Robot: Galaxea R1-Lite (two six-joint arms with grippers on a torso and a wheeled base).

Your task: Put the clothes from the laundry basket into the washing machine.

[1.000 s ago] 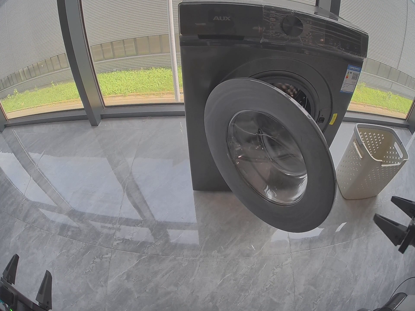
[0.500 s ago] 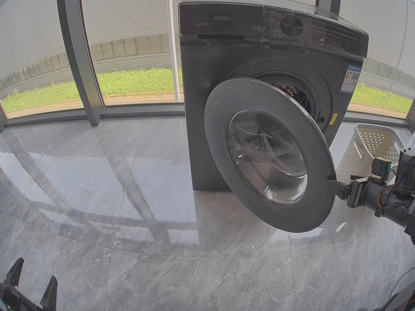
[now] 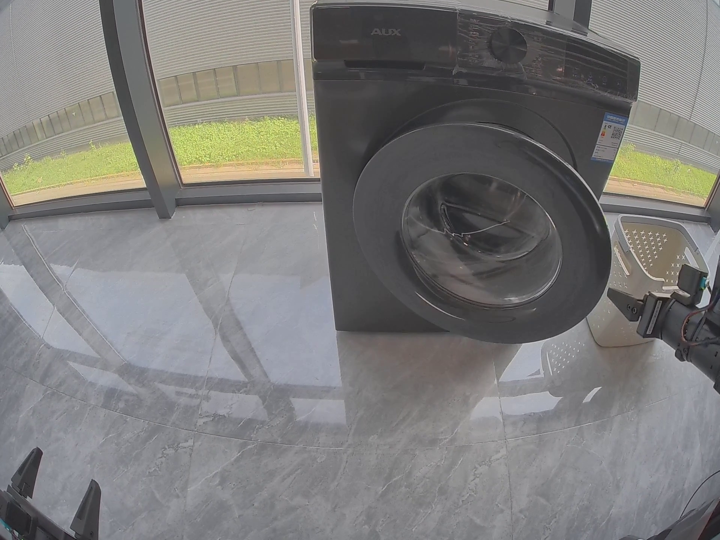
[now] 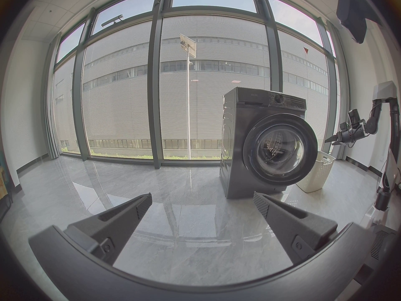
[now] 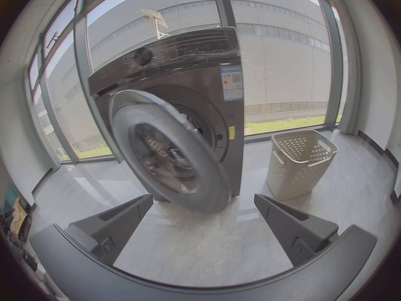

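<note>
My right gripper (image 5: 202, 198) hangs with its fingers spread and nothing between them, raised near the right rim of the door (image 3: 480, 234) of the washing machine (image 3: 352, 189). Its arm reaches in roughly level from the machine's right front. My left gripper (image 4: 202, 197) is likewise spread and empty, low over the floor and well apart from the machine, off its front left. The round glass door stands ajar. The cream perforated laundry basket (image 3: 652, 264) sits upright just beside the machine's right flank. The floor (image 3: 225, 324) is glossy grey marble mirroring the window frames. Tall windows (image 3: 217, 76) run behind the machine, with a grass strip and a ribbed grey building outside.
</note>
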